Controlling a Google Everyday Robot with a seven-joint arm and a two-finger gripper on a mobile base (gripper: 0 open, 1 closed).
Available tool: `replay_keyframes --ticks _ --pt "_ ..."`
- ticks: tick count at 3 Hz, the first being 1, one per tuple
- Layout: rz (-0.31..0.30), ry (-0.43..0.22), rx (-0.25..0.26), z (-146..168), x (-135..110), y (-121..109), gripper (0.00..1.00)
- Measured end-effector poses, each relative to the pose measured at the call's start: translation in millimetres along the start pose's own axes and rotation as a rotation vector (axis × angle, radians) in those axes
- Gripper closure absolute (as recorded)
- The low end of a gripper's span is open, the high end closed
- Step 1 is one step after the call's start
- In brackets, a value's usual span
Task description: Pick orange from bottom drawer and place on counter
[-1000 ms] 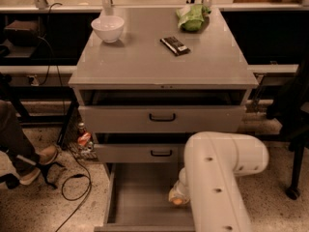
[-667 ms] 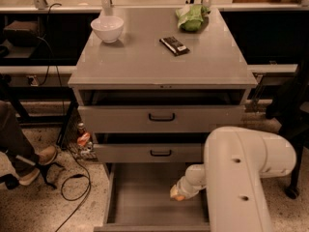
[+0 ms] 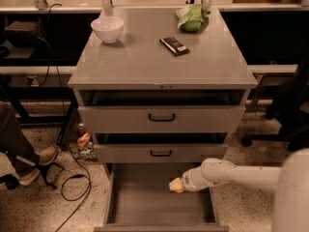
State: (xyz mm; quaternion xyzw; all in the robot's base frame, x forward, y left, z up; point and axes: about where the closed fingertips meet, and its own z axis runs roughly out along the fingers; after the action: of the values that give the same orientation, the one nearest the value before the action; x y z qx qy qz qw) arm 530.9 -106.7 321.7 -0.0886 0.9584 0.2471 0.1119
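The bottom drawer (image 3: 154, 204) is pulled open, and the part of its flat grey floor that shows is bare. My gripper (image 3: 176, 184) reaches in from the right on a white arm and hovers over the drawer's right half, just below the middle drawer's front. Its tip looks pale yellow-orange. I cannot make out the orange as a separate thing; it may be hidden at the gripper's tip. The counter (image 3: 145, 62) is the grey cabinet top above.
On the counter stand a white bowl (image 3: 107, 29), a green bag (image 3: 191, 17) and a dark flat bar (image 3: 174, 46). The two upper drawers are slightly open. A person's shoe (image 3: 38, 161), cables and a small bottle (image 3: 83, 140) lie left of the cabinet.
My arm's bulky white body has swung out to the right edge. The gripper has stayed over the right side of the open bottom drawer, but risen well above where it was.
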Motion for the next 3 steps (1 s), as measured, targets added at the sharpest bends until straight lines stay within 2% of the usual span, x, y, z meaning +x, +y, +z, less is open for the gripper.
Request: replay_keyframes --ticks 1,2,3 --pt "-0.045 -0.020 -0.050 -12.9 4.5 11.7 1.00" --pt "-0.045 -0.023 -0.043 -11.3 3.4 10.1 1.00" --pt "-0.071 -0.099 -0.067 -45.1 -3.2 12.3 1.00"
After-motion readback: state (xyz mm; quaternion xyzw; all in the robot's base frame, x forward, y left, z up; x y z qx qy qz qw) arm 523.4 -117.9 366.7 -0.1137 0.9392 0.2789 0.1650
